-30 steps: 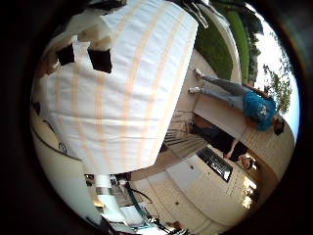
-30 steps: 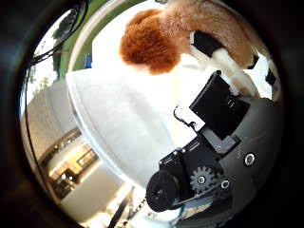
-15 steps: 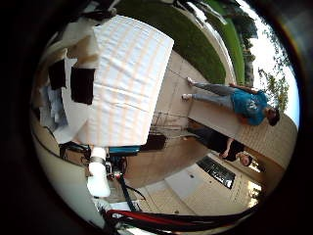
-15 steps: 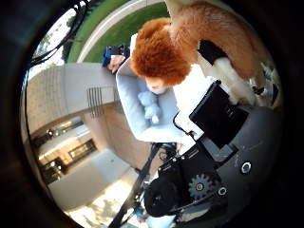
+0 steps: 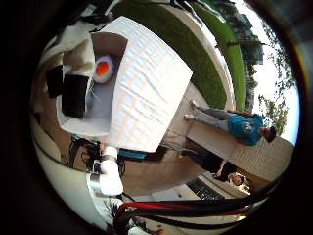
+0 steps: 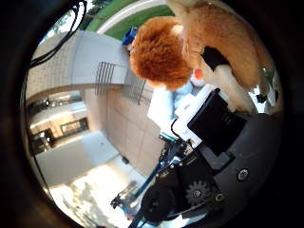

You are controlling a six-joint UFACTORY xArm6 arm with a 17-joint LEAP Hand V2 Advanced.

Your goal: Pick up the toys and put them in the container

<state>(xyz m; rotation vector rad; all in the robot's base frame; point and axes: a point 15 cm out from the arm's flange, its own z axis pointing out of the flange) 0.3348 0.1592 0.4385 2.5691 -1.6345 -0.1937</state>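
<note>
A plush toy with a fuzzy orange mane (image 6: 161, 52) and a tan body (image 6: 228, 42) lies tight against my palm. My right hand (image 6: 216, 126) is shut on it, black and white fingers pressing on its body. Far beneath, an open white container (image 5: 80, 125) stands at the end of a table under a white striped cloth (image 5: 149, 95). A round orange and white toy (image 5: 103, 68) lies inside the container. Dark finger parts (image 5: 73, 95) cover part of its opening. The thumb side view shows that toy (image 6: 198, 75) past the plush, beside something pale blue (image 6: 183, 97).
The table stands outdoors on tan paving (image 5: 161, 171), with a grass strip (image 5: 195, 54) beyond it. A white part of the arm (image 5: 110, 176) reaches down toward the stand. A building front with windows (image 6: 107, 76) rises at one side.
The whole picture has shifted: the table has shrunk and the container's inside has come into sight, so the hand has risen away. The plush stays held in the hand.
</note>
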